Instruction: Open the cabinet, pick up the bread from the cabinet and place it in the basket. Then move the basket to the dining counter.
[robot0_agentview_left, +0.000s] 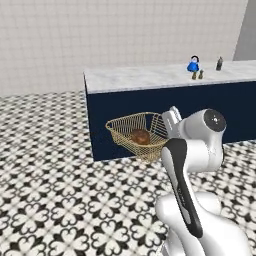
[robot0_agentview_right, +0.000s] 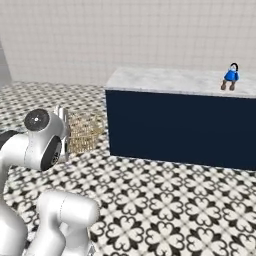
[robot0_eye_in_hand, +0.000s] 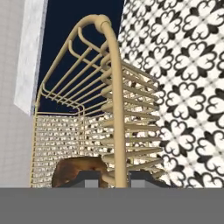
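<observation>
A small blue round kettle with a dark handle stands near the counter's far right end, beside two small dark shakers and a dark bottle.

We see the golden-yellow wire-mesh basket raised above the patterned black-and-white tile floor, in front of the long marbled dining counter with the plain dark navy front, near that counter's left end. The small round brown bread lies inside the basket. The two-finger gripper sits at the basket's near rim, one finger on each side of the wire. On the counter top, toward its right end, stand a small blue kettle and three small dark bottles beside it.
</observation>
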